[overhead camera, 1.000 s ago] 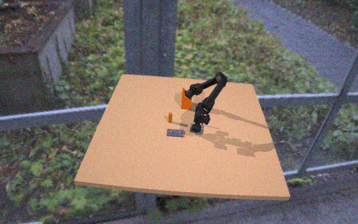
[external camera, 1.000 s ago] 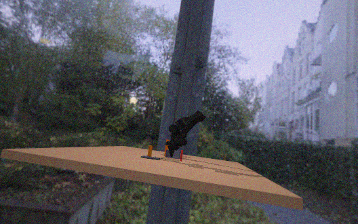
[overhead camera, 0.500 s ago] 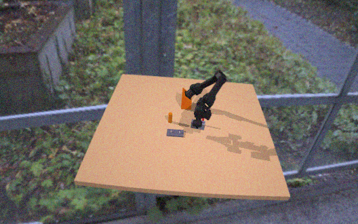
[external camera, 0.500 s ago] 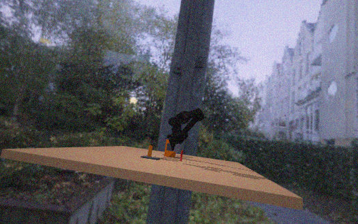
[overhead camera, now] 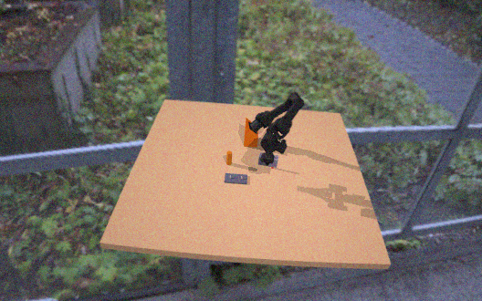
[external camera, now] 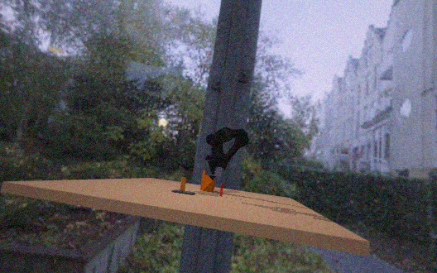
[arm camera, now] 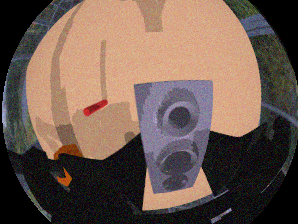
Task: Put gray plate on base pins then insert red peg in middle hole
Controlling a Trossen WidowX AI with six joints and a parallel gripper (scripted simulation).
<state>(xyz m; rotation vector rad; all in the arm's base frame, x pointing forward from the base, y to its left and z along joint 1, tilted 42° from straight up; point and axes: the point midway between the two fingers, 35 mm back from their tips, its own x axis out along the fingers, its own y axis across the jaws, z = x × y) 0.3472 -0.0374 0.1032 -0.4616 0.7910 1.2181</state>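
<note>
The gray plate (overhead camera: 275, 161) (external camera: 219, 170) (arm camera: 151, 117) is between the fingers of my gripper (overhead camera: 267, 160) (arm camera: 167, 132), which is shut on it and holds it above the table. Its round holes show in the wrist view. The dark base (overhead camera: 235, 181) (external camera: 188, 193) lies on the table, left of and nearer the camera than the gripper in the top view, with two small pins on top. The red peg (external camera: 221, 189) (arm camera: 95, 108) stands on the table beside the held plate; in the top view only a bit of red shows below the plate.
An orange post (overhead camera: 229, 158) (external camera: 183, 184) stands behind the base. A larger orange block (overhead camera: 248, 137) (external camera: 207, 183) (arm camera: 69, 150) stands by the arm's foot. The wooden table (overhead camera: 193, 223) (external camera: 100, 194) carries everything; the arm's shadow crosses its right side.
</note>
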